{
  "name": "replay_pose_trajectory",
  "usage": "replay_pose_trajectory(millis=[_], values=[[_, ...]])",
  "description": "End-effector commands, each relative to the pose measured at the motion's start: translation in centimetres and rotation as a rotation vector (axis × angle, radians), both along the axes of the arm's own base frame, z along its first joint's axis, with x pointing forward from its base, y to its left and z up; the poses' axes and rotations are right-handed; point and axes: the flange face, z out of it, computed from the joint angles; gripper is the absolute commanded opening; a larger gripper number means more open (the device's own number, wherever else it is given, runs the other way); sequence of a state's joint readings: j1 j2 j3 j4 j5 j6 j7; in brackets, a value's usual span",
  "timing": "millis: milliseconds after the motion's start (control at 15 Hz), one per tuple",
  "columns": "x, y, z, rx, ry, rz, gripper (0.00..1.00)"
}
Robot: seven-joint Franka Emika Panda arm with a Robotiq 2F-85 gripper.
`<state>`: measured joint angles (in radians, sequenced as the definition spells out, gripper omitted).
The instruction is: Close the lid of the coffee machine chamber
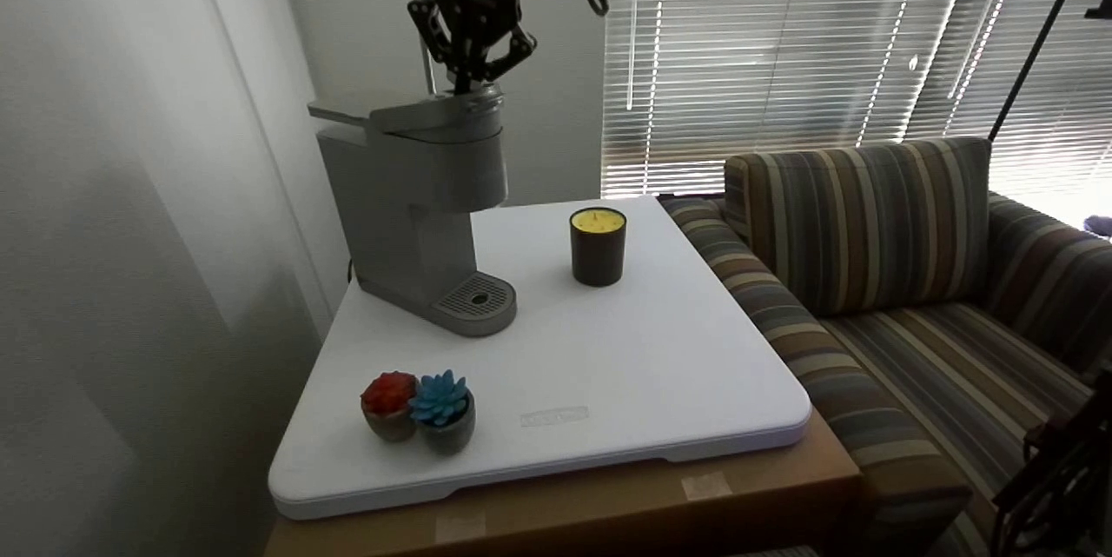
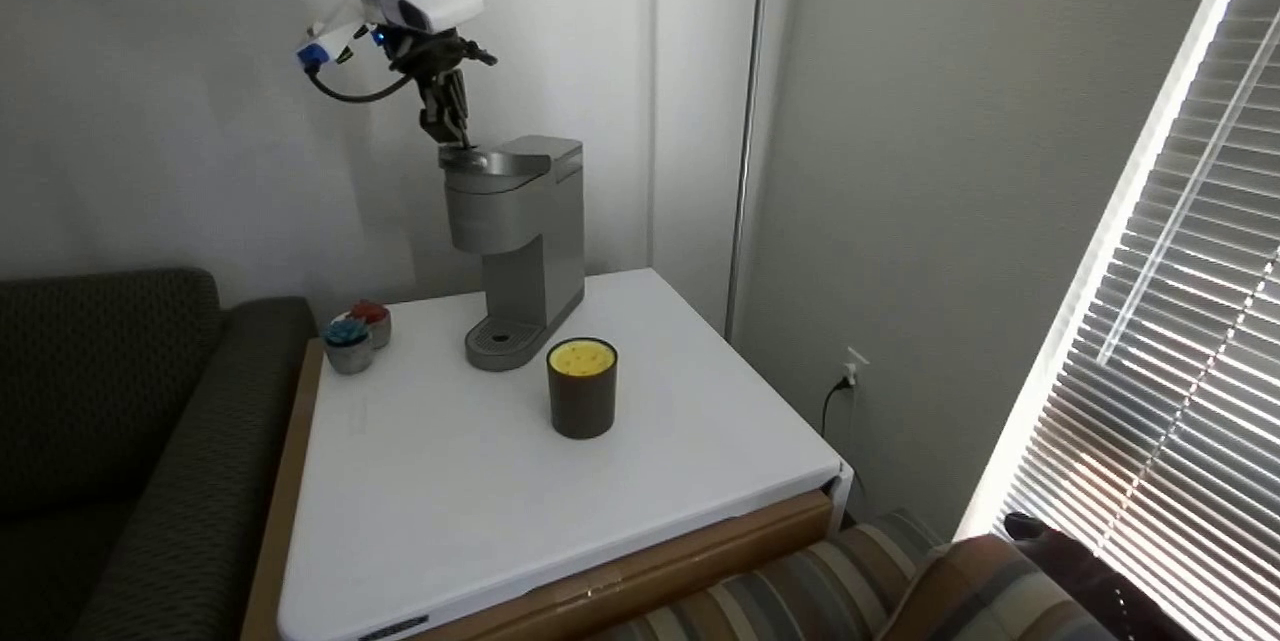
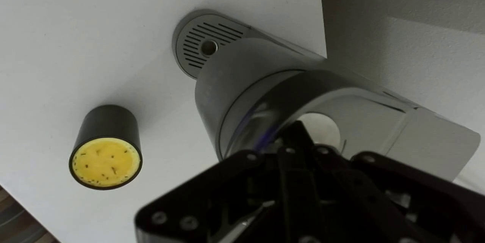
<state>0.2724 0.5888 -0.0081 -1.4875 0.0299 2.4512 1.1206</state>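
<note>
The grey coffee machine stands at the back of the white table. Its lid [image 1: 415, 117] lies down flat on top of the chamber [image 1: 460, 175]. In an exterior view the lid [image 2: 525, 164] also lies level on the chamber [image 2: 490, 221], and its dark underside is hidden. My gripper [image 1: 463, 84] is shut with its fingers together, pointing down at the lid's front edge; it also shows so in an exterior view [image 2: 463, 136]. In the wrist view the fingertips [image 3: 299, 131] are at or just above the lid [image 3: 363, 116], beside a pale round disc. Whether they touch is hard to tell.
A dark jar with a yellow top [image 1: 598, 248] stands on the white table [image 1: 643, 348] near the machine's base plate [image 1: 478, 301]. Two small potted succulents [image 1: 417, 409] stand at a table edge. A wall is beside the machine, and a striped armchair [image 1: 860, 235] adjoins the table.
</note>
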Motion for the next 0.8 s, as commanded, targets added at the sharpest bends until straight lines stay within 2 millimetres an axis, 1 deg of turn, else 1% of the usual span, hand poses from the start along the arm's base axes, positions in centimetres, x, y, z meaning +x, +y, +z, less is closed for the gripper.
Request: replay_pose_trajectory(millis=[0,133,400,733], values=[[-0.8,-0.7,-1.6,0.016,0.012,0.026,0.0],[-0.5,-0.4,-0.4,0.014,-0.035,0.069,0.0],[0.3,0.2,2.9,-0.024,-0.122,0.183,0.0],[0.9,-0.1,6.4,-0.063,-0.164,0.242,0.0]])
